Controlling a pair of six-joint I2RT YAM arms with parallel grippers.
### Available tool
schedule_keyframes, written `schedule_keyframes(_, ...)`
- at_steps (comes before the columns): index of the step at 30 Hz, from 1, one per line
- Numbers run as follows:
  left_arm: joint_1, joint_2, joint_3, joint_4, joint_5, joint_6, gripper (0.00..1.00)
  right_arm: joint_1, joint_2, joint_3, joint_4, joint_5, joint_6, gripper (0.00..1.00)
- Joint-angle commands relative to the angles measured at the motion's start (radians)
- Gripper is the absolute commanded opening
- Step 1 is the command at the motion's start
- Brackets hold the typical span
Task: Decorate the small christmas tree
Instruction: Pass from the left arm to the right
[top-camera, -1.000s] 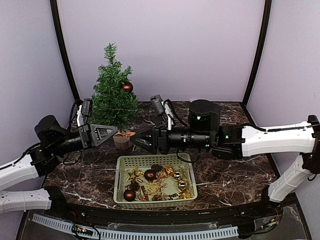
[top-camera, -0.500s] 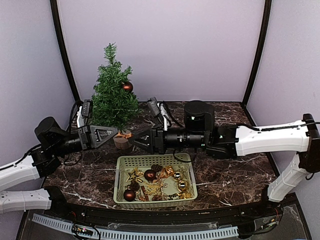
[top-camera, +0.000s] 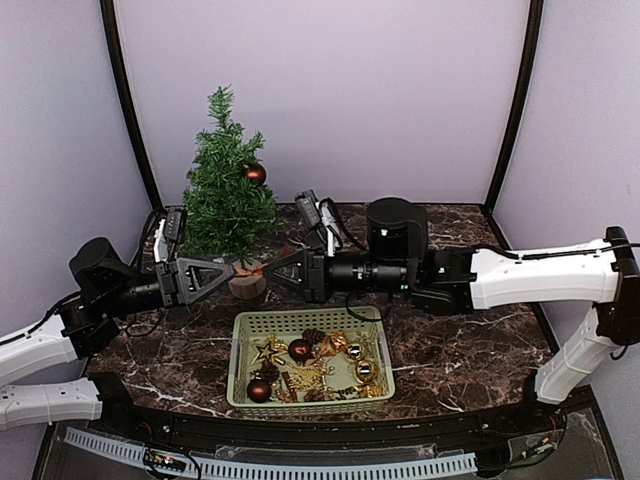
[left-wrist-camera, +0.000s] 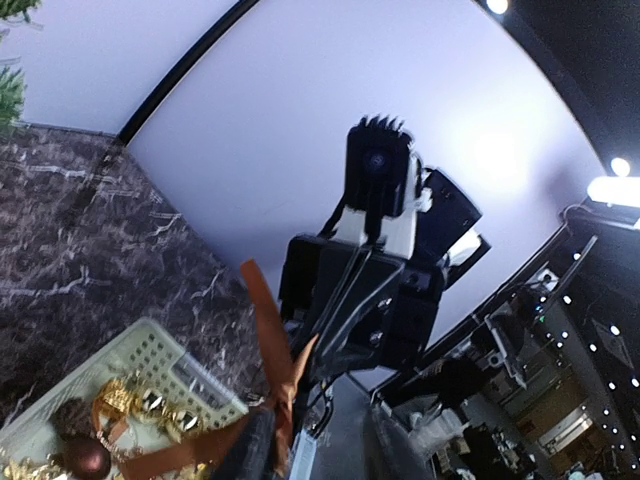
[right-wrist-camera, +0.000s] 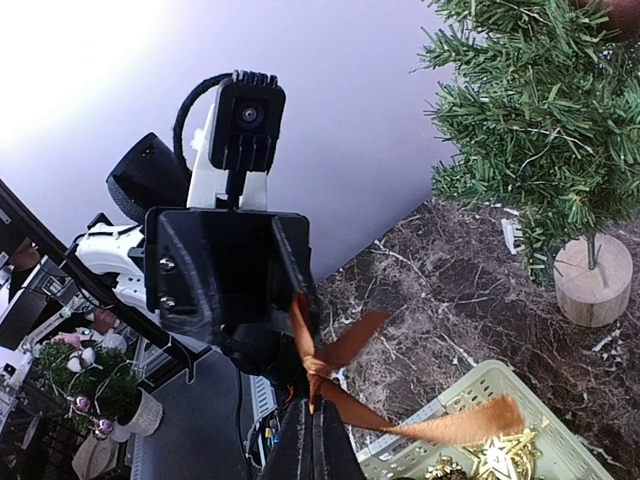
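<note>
Top view: my right pincer (top-camera: 275, 268) and left pincer (top-camera: 231, 269) meet tip to tip above the counter (top-camera: 460, 340), just in front of the small christmas tree (top-camera: 228, 195). The tree stands back left, behind the basket (top-camera: 238, 345) of ornaments. A brown ribbon bow (top-camera: 254, 267) spans the gap between the tips. I judge it is held up there to keep its tails clear of the basket.

Left wrist view: the bow sits at my left pincer's tip. I cannot tell whether those jaws are parted or pinching.

Right wrist view: my right pincer is closed on the bow's knot and the tails dangle. The stump base (right-wrist-camera: 592, 280) is to the right, so the branches look near enough for hanging.
</note>
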Motion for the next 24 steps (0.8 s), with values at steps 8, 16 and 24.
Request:
schedule_keyframes(8,-0.004,0.002,0.343,-0.707,-0.093,0.416,0.81,-0.028,-0.014,0.178,-0.390,-0.081,-0.151,0.00)
schedule_keyframes(16,-0.004,0.142,0.461,-0.857,0.135,0.585,0.78,-0.037,0.014,0.250,-0.463,-0.214,-0.166,0.00)
schedule_keyframes(24,-0.021,0.204,0.485,-0.869,0.216,0.613,0.56,-0.039,0.039,0.292,-0.497,-0.253,-0.162,0.00)
